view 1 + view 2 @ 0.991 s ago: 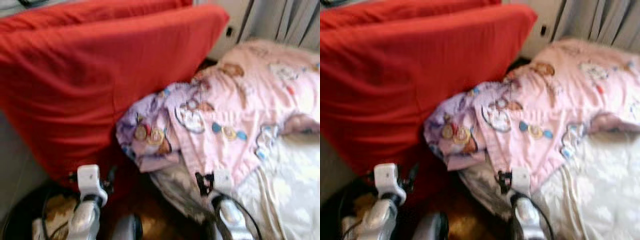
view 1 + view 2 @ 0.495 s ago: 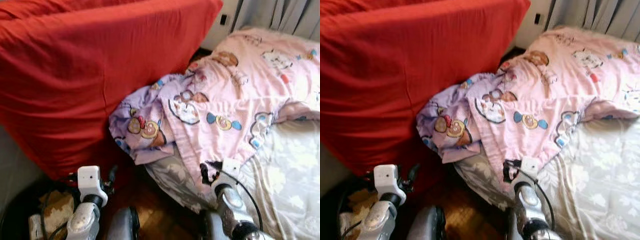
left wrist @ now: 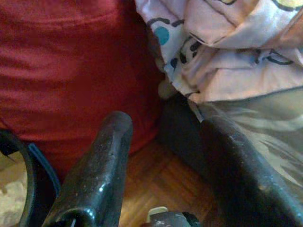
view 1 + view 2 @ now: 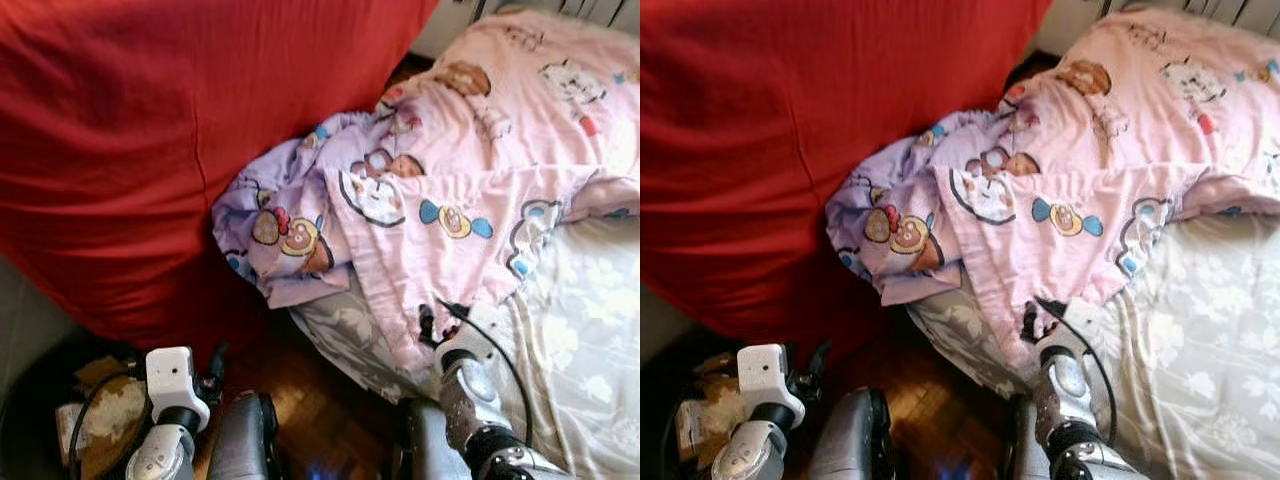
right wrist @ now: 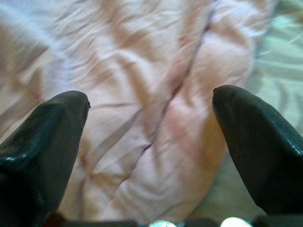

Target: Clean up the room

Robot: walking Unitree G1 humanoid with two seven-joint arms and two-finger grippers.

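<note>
The right gripper [image 5: 149, 142] has moved forward in the last second and is now at the lower edge of the pink blanket [image 4: 470, 190], where the blanket hangs down over the side of the bed [image 4: 580, 330]. Before, this arm was higher and closer to the body. In the right wrist view its fingers [image 5: 42, 142] are spread wide, with the wrinkled pink cloth directly between and in front of them, but they do not hold it yet.

The whole head view has also shifted, and this comes from the camera tilting down, not from the things. The blanket lies as before: crumpled, with its cartoon pattern, one lilac fold pushed against the big red cushion [image 4: 170, 150] and the rest spread over the grey flowered sheet [image 4: 590, 360].

The left gripper [image 3: 161, 156] stays low near the wooden floor [image 4: 300, 400], beside the foot of the red cushion. Its fingers are also apart and empty. Next to that arm there is a dark round basket [image 4: 30, 420] with some light scraps inside.

For the task, I judge that the robot is preparing to grasp the blanket edge, probably to pull it straight on the bed. The cloth is soft and loose, so the fingers need to close on a thick fold or it may slip out.
</note>
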